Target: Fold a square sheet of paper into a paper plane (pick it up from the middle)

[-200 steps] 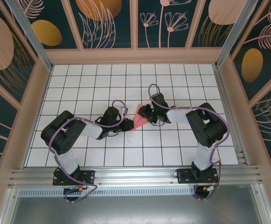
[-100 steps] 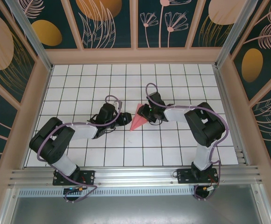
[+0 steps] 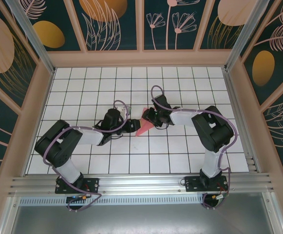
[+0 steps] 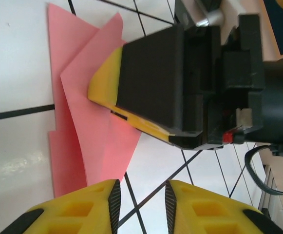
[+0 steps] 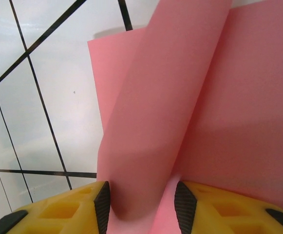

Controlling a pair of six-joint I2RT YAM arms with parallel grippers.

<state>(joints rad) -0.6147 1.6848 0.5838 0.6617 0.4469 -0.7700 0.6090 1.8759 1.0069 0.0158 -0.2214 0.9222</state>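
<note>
The half-made paper plane [image 3: 143,128] lies on the white-tiled bench [image 3: 83,83] near its middle. It is already narrowed to a point that aims toward the near edge, and its body is flat on the tiles. One long flap [image 5: 151,122] stands up off that body and bows over in a soft curl instead of lying creased.

The right gripper [image 3: 147,117] sits over the far end of the plane. Its jaws are part-closed on the root of the flap, with the curl passing between the two pads [image 5: 102,204]. That grasp looks light. I judge it is meant to steer the flap over to its fold line without crushing thin paper.

The left gripper [image 3: 133,126] is raised a little above the bench, just beside the plane's left edge and facing it. Its jaws are a little apart and empty, with bare tile and the paper's edge showing in the gap. It seems placed there to pin the body or press the crease while the flap comes down.
</note>
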